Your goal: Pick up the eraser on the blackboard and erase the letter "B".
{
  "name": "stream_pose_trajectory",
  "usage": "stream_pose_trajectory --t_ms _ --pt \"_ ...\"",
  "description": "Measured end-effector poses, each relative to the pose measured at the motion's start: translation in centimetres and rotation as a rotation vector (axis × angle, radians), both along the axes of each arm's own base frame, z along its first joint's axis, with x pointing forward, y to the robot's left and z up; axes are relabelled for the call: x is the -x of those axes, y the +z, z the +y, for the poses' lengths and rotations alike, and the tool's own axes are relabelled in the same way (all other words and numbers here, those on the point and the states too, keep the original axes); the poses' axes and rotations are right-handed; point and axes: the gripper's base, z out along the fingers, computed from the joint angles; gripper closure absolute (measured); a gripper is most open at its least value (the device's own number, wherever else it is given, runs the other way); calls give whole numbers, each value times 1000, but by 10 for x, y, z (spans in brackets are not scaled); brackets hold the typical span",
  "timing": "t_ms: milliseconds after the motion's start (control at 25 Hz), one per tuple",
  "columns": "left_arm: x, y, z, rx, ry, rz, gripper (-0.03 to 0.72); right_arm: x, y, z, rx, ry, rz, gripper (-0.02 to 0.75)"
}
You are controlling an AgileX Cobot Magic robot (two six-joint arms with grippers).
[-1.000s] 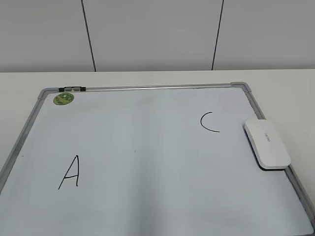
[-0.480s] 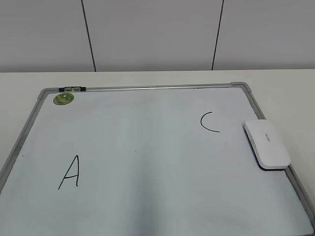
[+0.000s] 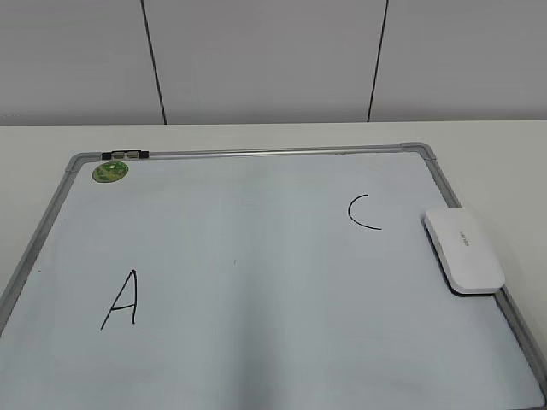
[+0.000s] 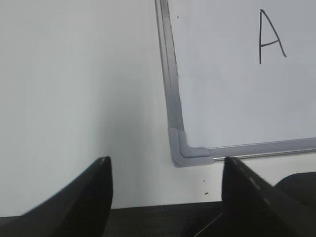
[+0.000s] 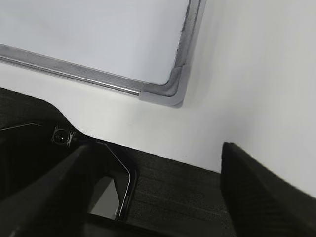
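The blackboard [image 3: 256, 248] is a white board in a grey frame and lies flat on the table. The white eraser [image 3: 463, 249] rests on the board's right edge, next to a black "C" [image 3: 363, 213]. A black "A" [image 3: 121, 299] is at the lower left and also shows in the left wrist view [image 4: 271, 35]. No letter "B" shows in any view. My left gripper [image 4: 167, 170] is open and empty, near the board's corner [image 4: 180, 148]. My right gripper [image 5: 155, 148] is open and empty, near another corner [image 5: 165, 94]. Neither gripper shows in the exterior view.
A round green sticker [image 3: 110, 172] and a small black clip [image 3: 125, 155] sit at the board's top left. A white table [image 3: 479, 137] surrounds the board. A grey panelled wall stands behind. A black base part [image 5: 173, 187] lies under the right gripper.
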Motion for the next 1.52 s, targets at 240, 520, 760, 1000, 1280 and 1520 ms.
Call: stream_pose_trajectory --t_ms 240,520,760,1000,1280,1520 --pt "22 6 0 3 0 -143 177 18 9 -8 -34 -54 -136 148" --pt "42 8 1 5 0 -257 181 45 16 -17 -54 -188 -313 148" --pt "49 8 1 5 0 -299 189 64 17 -19 -70 -209 -431 148" --pt "56 8 1 6 0 -339 189 76 17 -20 -81 -209 -509 148" --pt "60 8 1 6 0 -360 194 81 17 -20 -86 -208 -542 148" --pt "60 8 1 6 0 -359 195 81 17 -20 -86 -208 -542 148"
